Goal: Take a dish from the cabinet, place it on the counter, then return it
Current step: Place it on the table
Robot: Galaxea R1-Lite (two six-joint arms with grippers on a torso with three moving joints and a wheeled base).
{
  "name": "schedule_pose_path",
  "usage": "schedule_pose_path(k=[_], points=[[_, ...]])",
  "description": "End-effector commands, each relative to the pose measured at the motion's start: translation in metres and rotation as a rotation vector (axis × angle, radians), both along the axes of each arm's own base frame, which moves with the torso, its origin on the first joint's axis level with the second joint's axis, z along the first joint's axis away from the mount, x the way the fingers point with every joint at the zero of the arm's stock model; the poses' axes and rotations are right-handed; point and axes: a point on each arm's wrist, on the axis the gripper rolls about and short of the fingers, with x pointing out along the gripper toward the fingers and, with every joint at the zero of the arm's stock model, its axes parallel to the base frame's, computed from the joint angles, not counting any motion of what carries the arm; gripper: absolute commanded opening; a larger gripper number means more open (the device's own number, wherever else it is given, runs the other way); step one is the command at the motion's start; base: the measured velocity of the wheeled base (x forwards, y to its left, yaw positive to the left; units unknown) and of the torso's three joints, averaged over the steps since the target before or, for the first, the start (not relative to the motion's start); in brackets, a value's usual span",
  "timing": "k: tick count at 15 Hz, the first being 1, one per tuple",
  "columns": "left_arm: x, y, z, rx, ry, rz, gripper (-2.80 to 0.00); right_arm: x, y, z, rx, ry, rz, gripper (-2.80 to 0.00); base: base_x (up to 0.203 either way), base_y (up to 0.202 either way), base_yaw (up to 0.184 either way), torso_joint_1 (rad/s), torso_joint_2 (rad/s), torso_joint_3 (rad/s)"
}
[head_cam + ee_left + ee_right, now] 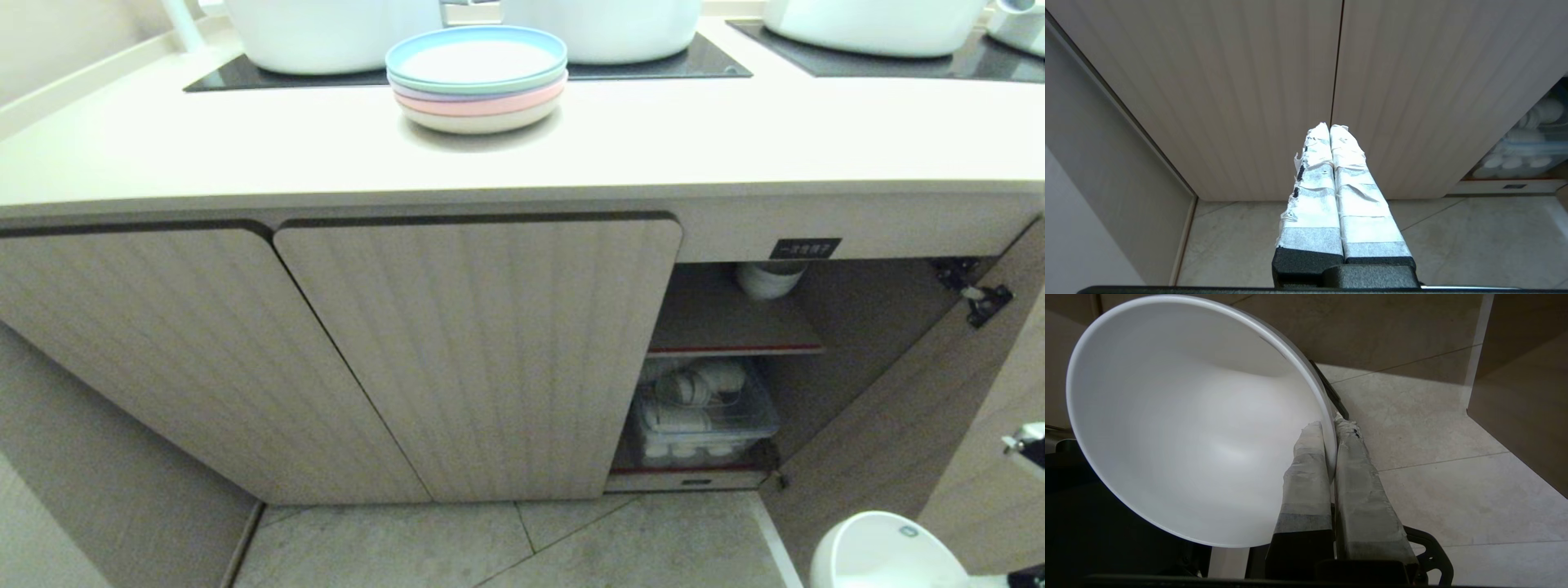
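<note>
The dish [1180, 428], a plain white bowl, is pinched by its rim in my right gripper [1331, 426], one taped finger inside and one outside. In the head view the dish [886, 551] hangs low at the bottom right, in front of the open cabinet [735, 327]. Its shelf edge carries a red stripe, and a black label [805, 248] sits above the opening. The beige counter [735, 139] runs across the top. My left gripper [1329, 126] is shut with nothing in it, pointing at the closed ribbed doors [1249, 94].
Stacked pastel plates [478, 77] sit on the counter by black cooktop panels [694, 61]. White bowls [769, 279] stand on the upper shelf, and a clear bin of white dishes [702, 416] below. The open door [922, 408] swings out at right. Tiled floor [531, 547] lies below.
</note>
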Motion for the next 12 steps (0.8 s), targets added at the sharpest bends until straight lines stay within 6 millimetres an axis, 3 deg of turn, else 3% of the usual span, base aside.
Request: schedule_pose_path(k=[1,12], points=[[0.0000,0.0000,0.0000,-0.001,0.000,0.002,-2.80,0.0006,0.0003,0.0016,0.003,-0.003,0.001,-2.80,0.000,0.000,0.000,0.208,-0.50,-0.281],[0.0000,0.0000,0.0000,-0.001,0.000,0.000,-2.80,0.0013,0.0006,0.0030,0.001,-0.008,0.003,-2.80,0.000,0.000,0.000,0.243,-0.53,-0.291]])
